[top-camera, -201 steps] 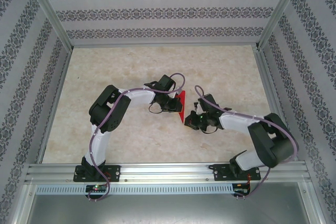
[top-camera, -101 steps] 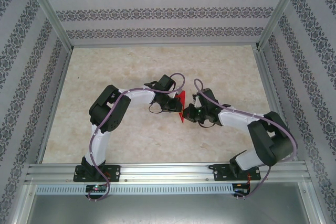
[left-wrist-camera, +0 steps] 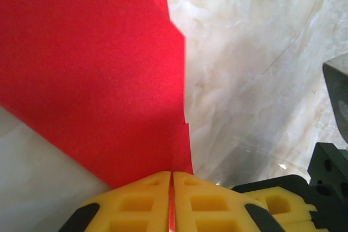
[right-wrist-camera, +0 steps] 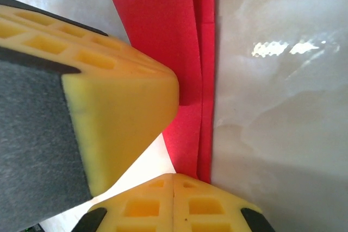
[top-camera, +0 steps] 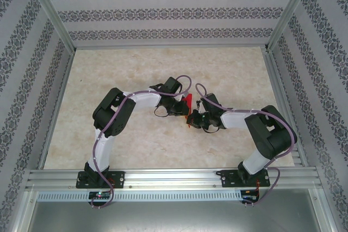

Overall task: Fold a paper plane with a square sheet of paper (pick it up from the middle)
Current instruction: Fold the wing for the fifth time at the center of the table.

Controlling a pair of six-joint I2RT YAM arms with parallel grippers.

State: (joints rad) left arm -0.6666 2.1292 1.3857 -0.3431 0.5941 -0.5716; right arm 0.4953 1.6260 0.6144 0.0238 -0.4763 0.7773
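The red sheet of paper (top-camera: 188, 103), folded into layers, stands on edge in mid-table between the two grippers. My left gripper (top-camera: 179, 108) is shut on it. In the left wrist view a thin red strip runs down the seam of the yellow fingers (left-wrist-camera: 172, 175), and the paper (left-wrist-camera: 92, 69) spreads out beyond them. My right gripper (top-camera: 193, 119) is shut. Its tips (right-wrist-camera: 174, 178) meet the lower end of the paper's folded edge (right-wrist-camera: 163, 25), with no red in their seam. A left finger (right-wrist-camera: 119, 85) lies against the paper just beside them.
The marble tabletop (top-camera: 136, 74) lies bare around the arms. Patterned walls with a metal frame (top-camera: 51, 20) close in the back and sides. A metal rail (top-camera: 174, 177) runs along the near edge. Part of the right gripper (left-wrist-camera: 280, 204) shows at the left wrist view's lower right.
The right gripper has moved left across the table, up to the paper and the left gripper. The left arm has stayed put, still holding the paper.
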